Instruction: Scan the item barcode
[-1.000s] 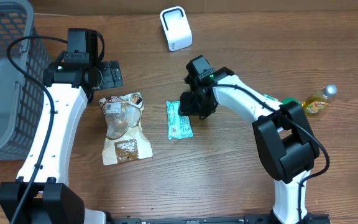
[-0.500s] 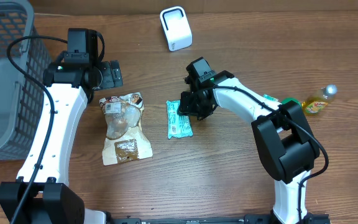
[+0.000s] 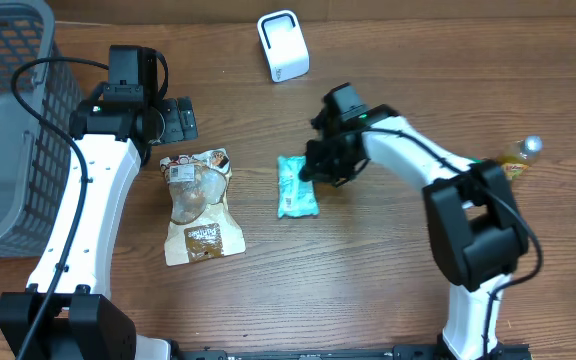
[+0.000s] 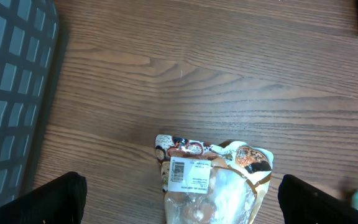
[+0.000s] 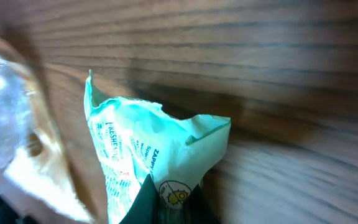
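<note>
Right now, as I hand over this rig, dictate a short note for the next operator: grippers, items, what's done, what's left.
Left gripper: open, empty, hovering by the top end of the brown snack pouch.
Right gripper: shut on the teal packet, pinching its right edge.
White scanner: at the far side, apart from both arms.
Done: packet gripped.
To do: carry it to the scanner and show its barcode; the pouch probably follows.
</note>
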{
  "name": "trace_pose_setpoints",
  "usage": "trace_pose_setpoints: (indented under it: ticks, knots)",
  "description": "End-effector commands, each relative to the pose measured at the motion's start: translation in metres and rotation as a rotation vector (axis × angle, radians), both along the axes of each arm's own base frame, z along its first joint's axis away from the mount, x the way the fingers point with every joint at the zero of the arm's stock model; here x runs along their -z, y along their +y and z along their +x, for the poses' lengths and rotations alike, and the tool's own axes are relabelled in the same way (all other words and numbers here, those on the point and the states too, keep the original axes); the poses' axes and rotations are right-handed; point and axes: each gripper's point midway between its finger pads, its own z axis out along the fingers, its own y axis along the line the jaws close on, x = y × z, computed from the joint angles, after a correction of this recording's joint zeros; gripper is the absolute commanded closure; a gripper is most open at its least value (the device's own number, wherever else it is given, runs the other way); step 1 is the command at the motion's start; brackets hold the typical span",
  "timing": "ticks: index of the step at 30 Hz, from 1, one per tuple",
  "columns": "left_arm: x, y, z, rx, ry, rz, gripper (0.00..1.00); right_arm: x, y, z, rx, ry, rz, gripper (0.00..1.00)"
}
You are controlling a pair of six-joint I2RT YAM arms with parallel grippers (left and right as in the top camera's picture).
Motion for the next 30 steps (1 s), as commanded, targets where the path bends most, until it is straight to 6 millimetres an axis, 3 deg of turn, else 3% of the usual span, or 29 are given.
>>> trace_pose_setpoints:
  ticks: [1, 8, 15, 20, 30]
  knots:
    - [-0.006, 0.004, 0.001, -0.002, -0.016, 0.017, 0.0, -0.076, -0.006, 0.01, -0.036, -0.146, 0.139, 0.96]
    - [-0.006, 0.004, 0.001, -0.002, -0.016, 0.017, 0.0, -0.142, -0.043, -0.001, 0.014, -0.229, 0.16, 0.96]
    - [-0.006, 0.004, 0.001, -0.002, -0.016, 0.017, 0.0, -0.191, -0.041, -0.04, -0.084, -0.256, 0.291, 0.96]
    - [-0.006, 0.004, 0.001, -0.002, -0.016, 0.017, 0.0, -0.204, -0.035, -0.055, -0.104, -0.22, 0.366, 0.96]
    - [-0.006, 0.004, 0.001, -0.002, -0.016, 0.017, 0.0, -0.203, -0.035, -0.061, -0.102, -0.185, 0.37, 0.96]
